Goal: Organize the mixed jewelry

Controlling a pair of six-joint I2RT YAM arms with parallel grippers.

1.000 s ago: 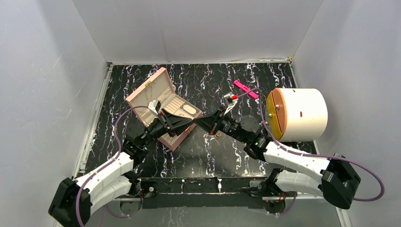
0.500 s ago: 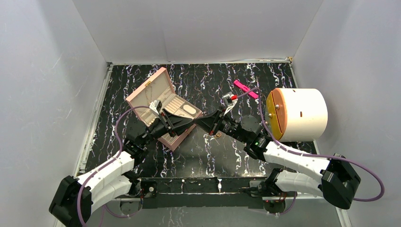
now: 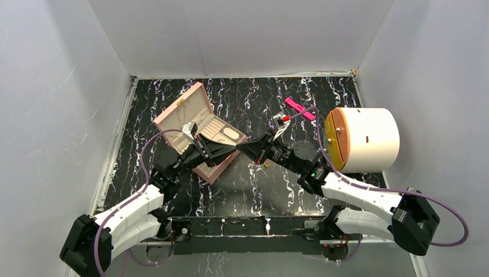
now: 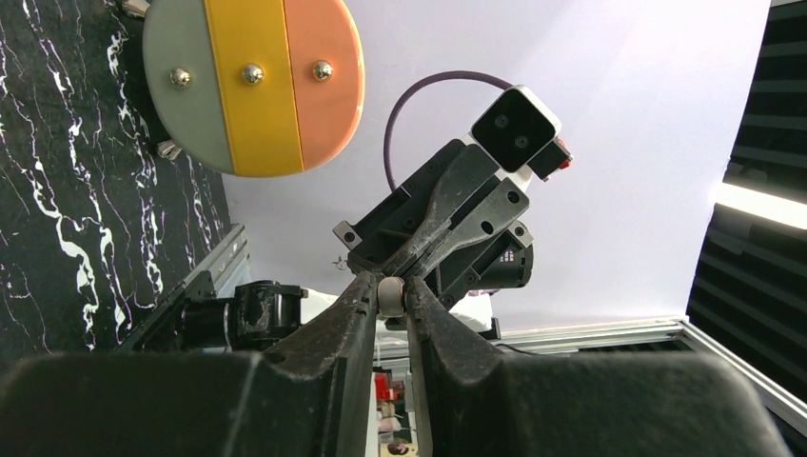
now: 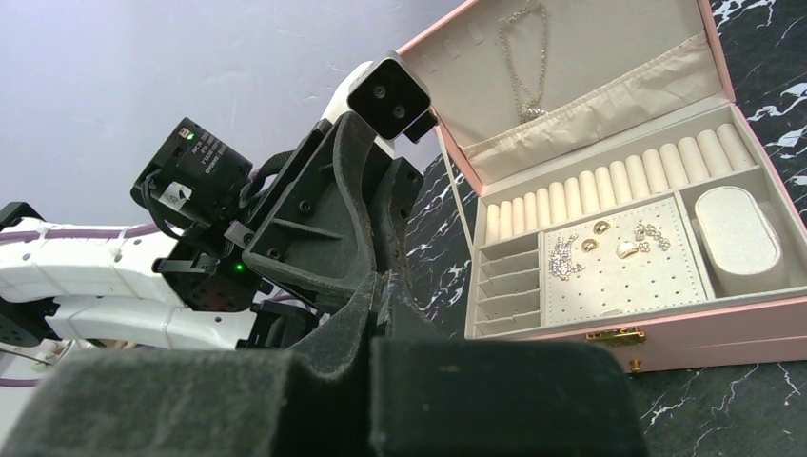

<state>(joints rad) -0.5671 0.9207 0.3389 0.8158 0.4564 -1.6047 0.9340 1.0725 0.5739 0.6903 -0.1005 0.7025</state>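
Note:
My two grippers meet tip to tip above the table, just in front of the open pink box [image 3: 196, 109]. The left gripper [image 4: 390, 290] is shut on a small pale rounded stud [image 4: 390, 298] at its fingertips. The right gripper [image 5: 385, 284] is shut, its tips touching the same spot; whether it also pinches the stud is hidden. In the box, gold rings [image 5: 628, 249] and silvery pieces [image 5: 564, 257] lie on the perforated pad. A necklace [image 5: 526, 57] hangs in the lid. One gold-brown ring [image 3: 266, 164] lies on the table under the right gripper [image 3: 241, 148].
A white cylinder [image 3: 363, 138] with an orange and yellow face lies on its side at the right. A bright pink flat bar [image 3: 300, 108] lies to the left of it, toward the back. Walls enclose the black marbled table [image 3: 259, 190] on three sides.
The left jaws have narrowed onto the pale stud. Both arms have stayed in place.

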